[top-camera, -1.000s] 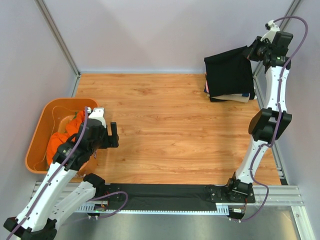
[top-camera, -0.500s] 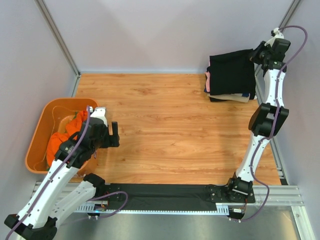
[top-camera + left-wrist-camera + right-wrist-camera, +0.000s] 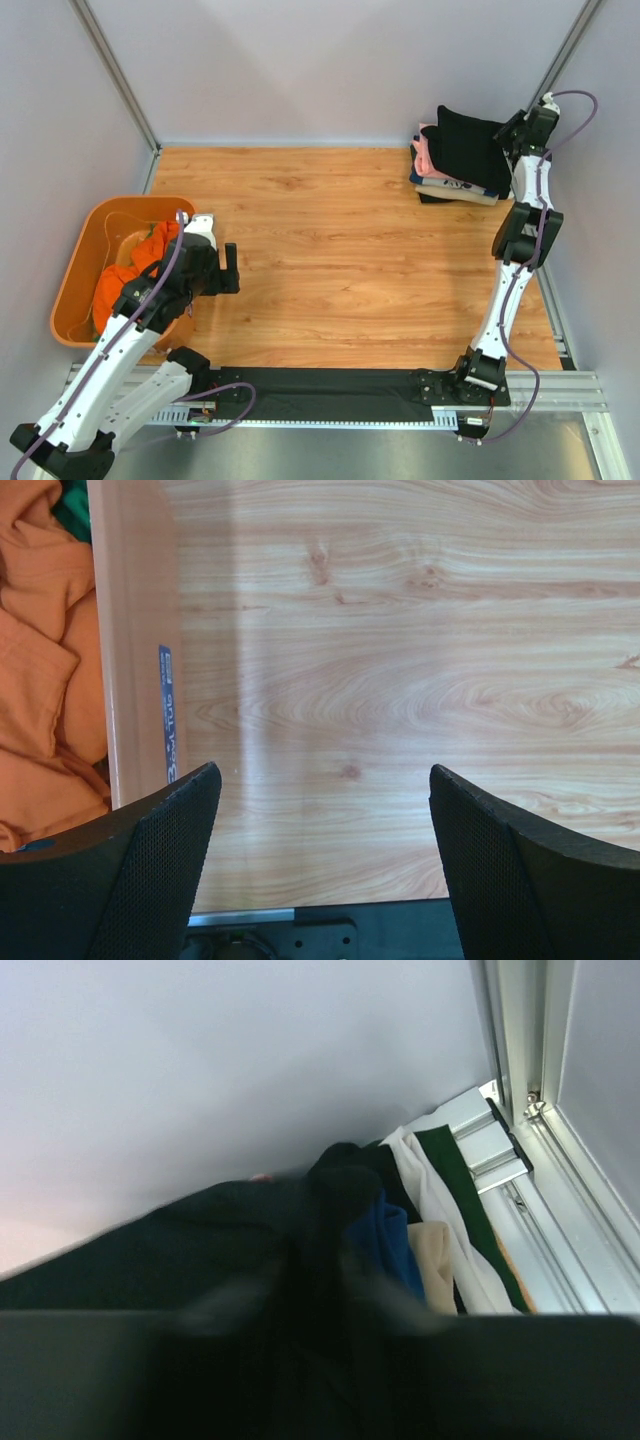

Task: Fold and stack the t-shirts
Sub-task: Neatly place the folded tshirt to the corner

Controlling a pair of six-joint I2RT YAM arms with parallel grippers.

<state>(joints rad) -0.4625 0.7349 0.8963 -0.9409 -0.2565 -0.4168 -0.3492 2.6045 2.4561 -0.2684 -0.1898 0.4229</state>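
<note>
A stack of folded t-shirts (image 3: 450,178) lies at the table's back right corner. A black t-shirt (image 3: 462,146) is on top, with pink (image 3: 424,150), navy and cream layers under it. My right gripper (image 3: 514,134) is at the black t-shirt's right edge and is starting to open. In the right wrist view black cloth (image 3: 200,1250) bunches into the blurred gripper (image 3: 330,1290). An orange t-shirt (image 3: 118,284) lies crumpled in the orange tub (image 3: 75,250). It also shows in the left wrist view (image 3: 40,690). My left gripper (image 3: 226,268) is open and empty beside the tub, over bare wood (image 3: 322,775).
The tub's rim (image 3: 135,630) is just left of my left fingers. Grey walls and a metal frame post (image 3: 560,60) stand close behind the stack. A black rail (image 3: 320,385) runs along the near table edge.
My right gripper has moved down and right with the black t-shirt, which hung spread above the stack and now lies on top of it. The left arm has barely moved.
</note>
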